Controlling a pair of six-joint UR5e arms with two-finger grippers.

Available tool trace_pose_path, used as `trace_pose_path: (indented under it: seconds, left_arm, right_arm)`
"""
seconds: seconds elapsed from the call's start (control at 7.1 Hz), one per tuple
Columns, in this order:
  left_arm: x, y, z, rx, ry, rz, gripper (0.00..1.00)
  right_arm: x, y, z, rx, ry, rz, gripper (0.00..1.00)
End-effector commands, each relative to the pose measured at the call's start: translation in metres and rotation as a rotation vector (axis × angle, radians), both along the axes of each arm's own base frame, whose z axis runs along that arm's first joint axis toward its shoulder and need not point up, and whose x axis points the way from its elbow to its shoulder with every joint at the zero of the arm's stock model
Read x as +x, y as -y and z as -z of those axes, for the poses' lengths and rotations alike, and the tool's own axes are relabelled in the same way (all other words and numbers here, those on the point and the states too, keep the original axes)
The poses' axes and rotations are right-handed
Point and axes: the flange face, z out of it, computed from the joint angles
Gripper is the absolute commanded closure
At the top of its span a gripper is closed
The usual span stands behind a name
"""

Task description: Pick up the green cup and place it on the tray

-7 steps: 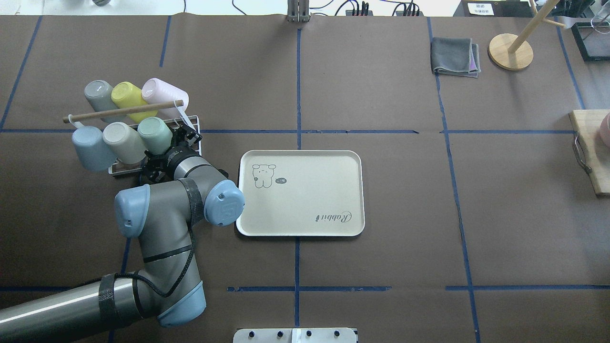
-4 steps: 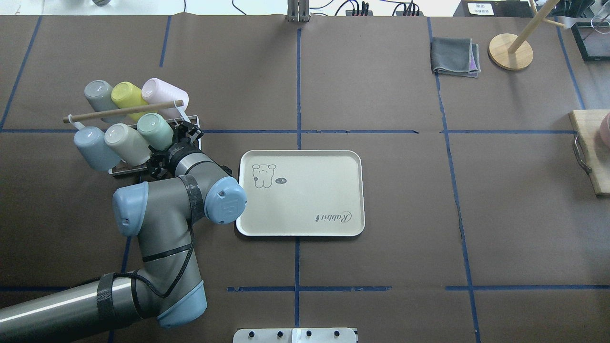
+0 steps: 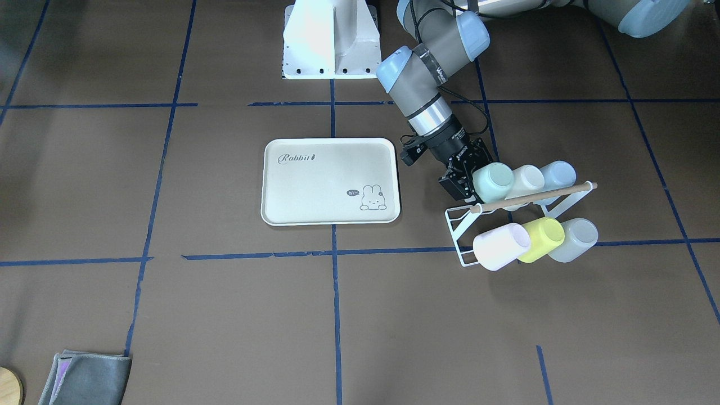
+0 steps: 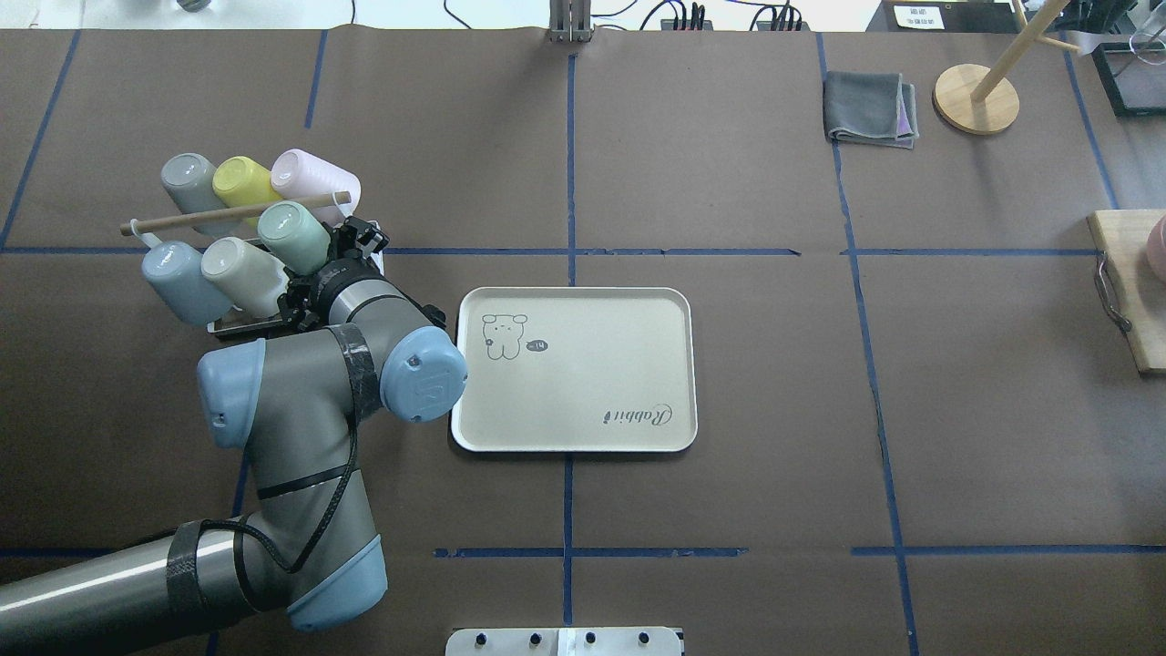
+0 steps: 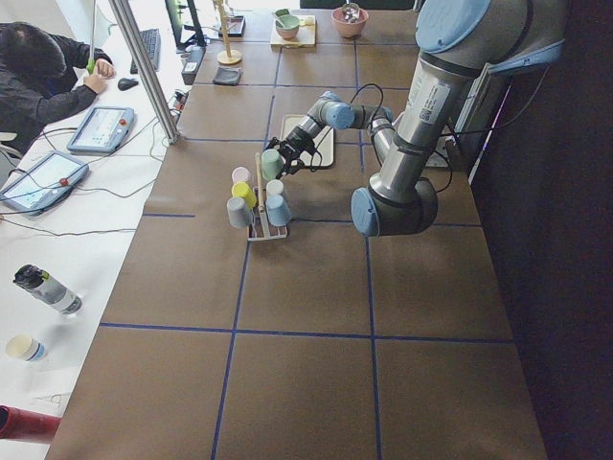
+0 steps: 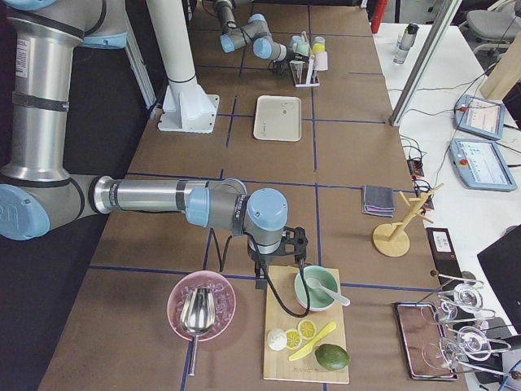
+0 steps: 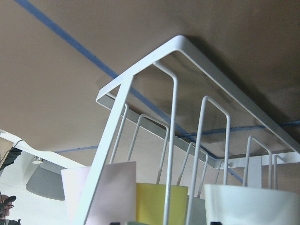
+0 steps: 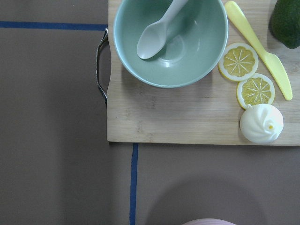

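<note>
The green cup (image 4: 293, 235) is a pale mint tumbler lying tilted at the right end of the rack's near row, its base close under the wooden dowel (image 4: 237, 211). It also shows in the front view (image 3: 493, 181). My left gripper (image 4: 326, 262) is shut on the cup's open end, with black fingers (image 3: 458, 188) on either side. The cream tray (image 4: 592, 383) with the "Rabbit" script and the bunny lies flat just right of the left arm. My right gripper (image 6: 275, 275) hangs over a wooden board far to the right; it is open.
The white wire rack (image 3: 458, 236) holds blue (image 4: 178, 278), cream (image 4: 239, 269), grey (image 4: 187, 178), yellow-green (image 4: 241, 182) and pink (image 4: 314, 178) cups. A folded grey cloth (image 4: 870, 109) and a wooden stand (image 4: 975, 98) sit at the far right. The board (image 8: 187, 122) carries a bowl and lemon slices.
My left gripper has moved up with the green cup in it. The cup's base now lies close to the dowel. The elbow has shifted slightly left.
</note>
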Motion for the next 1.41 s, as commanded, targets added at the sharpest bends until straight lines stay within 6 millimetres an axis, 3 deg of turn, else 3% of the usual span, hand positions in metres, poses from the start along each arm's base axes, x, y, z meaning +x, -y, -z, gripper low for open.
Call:
trace_pose_path:
  seconds: [0.0,0.28,0.56,0.85,0.99,1.27]
  left_arm:
    - [-0.017,-0.005,0.015,0.005,-0.011,0.004,0.31]
    - [-0.035,-0.011,0.032,0.009,-0.018,0.004,0.31]
    - [-0.081,-0.015,0.076,0.052,-0.092,-0.005,0.31]
    - [-0.117,-0.021,0.102,0.010,-0.283,0.040,0.33]
    - [-0.124,-0.026,0.116,0.006,-0.426,0.088,0.33]
    - [-0.116,-0.032,0.136,-0.036,-0.776,0.196,0.32]
  right_arm:
    - [0.000,0.000,-0.001,-0.002,0.000,0.000,0.00]
    - [0.000,0.000,0.000,0.001,0.000,0.000,0.00]
    - [0.000,0.000,0.001,0.002,0.000,0.000,0.00]
    - [0.000,0.000,0.001,0.001,0.000,-0.001,0.00]
    - [0.000,0.001,0.001,0.001,-0.002,-0.001,0.00]
    - [0.000,0.002,0.002,0.004,-0.005,-0.001,0.00]
